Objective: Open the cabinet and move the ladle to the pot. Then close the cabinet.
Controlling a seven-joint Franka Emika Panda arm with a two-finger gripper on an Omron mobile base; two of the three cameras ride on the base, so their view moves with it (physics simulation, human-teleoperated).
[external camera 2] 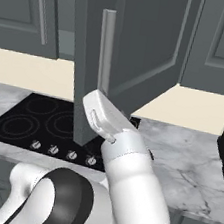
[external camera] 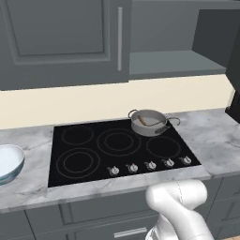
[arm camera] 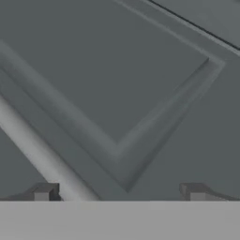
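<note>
Hand [arm camera: 119, 192] spread wide, close before open cabinet [arm camera: 140, 93] door, beside its handle [arm camera: 42, 159]

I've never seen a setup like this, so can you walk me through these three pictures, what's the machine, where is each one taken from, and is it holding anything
It is a white robot arm on a driving base in a computer-drawn kitchen. Two pictures come from cameras on the base, behind the arm to its left and right. The third looks along the gripper, whose dark fingertips stand wide apart, holding nothing, close to the open cabinet door and its silver handle.

On the marble counter sits a black cooktop. A small metal pot stands at its back right, with the ladle lying in it. A pale bowl rests at the far left.
</note>
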